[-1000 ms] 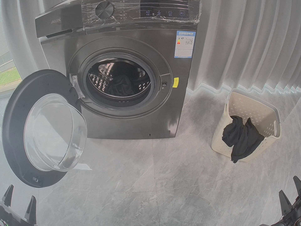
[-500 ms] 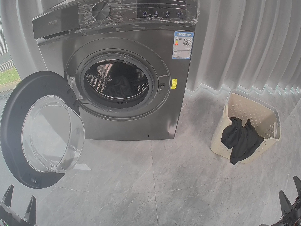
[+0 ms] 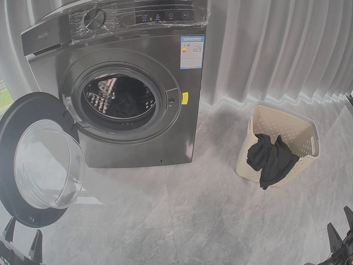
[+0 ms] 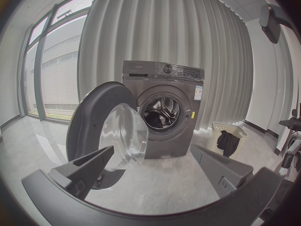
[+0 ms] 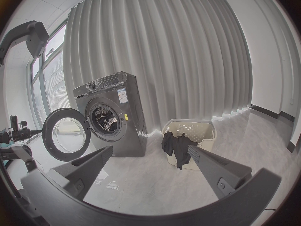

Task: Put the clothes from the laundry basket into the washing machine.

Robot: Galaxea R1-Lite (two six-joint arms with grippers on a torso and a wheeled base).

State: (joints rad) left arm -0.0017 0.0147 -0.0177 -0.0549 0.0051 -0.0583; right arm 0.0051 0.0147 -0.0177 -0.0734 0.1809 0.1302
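The grey washing machine (image 3: pixel 121 89) stands at the left with its round door (image 3: pixel 33 162) swung open; a dark garment (image 3: pixel 125 105) lies in the drum. To its right, the cream laundry basket (image 3: pixel 294 129) sits on the floor with black clothes (image 3: pixel 270 159) draped over its front rim. My left gripper (image 3: pixel 22 236) is open at the lower left, and my right gripper (image 3: pixel 340 225) is open at the lower right, both far from the basket and holding nothing. From the right wrist, the basket (image 5: pixel 200 129) and black clothes (image 5: pixel 177 146) appear ahead between the open fingers (image 5: pixel 216 167).
Grey tiled floor (image 3: pixel 191 218) spreads between me, the machine and the basket. White pleated curtains (image 3: pixel 279 37) hang behind both. The open door juts out toward my left side. Large windows (image 4: pixel 53 69) are on the left wall.
The whole head view has shifted: machine and basket sit further left in the picture, so the camera has turned right. Neither gripper changed and the clothes lie as before.
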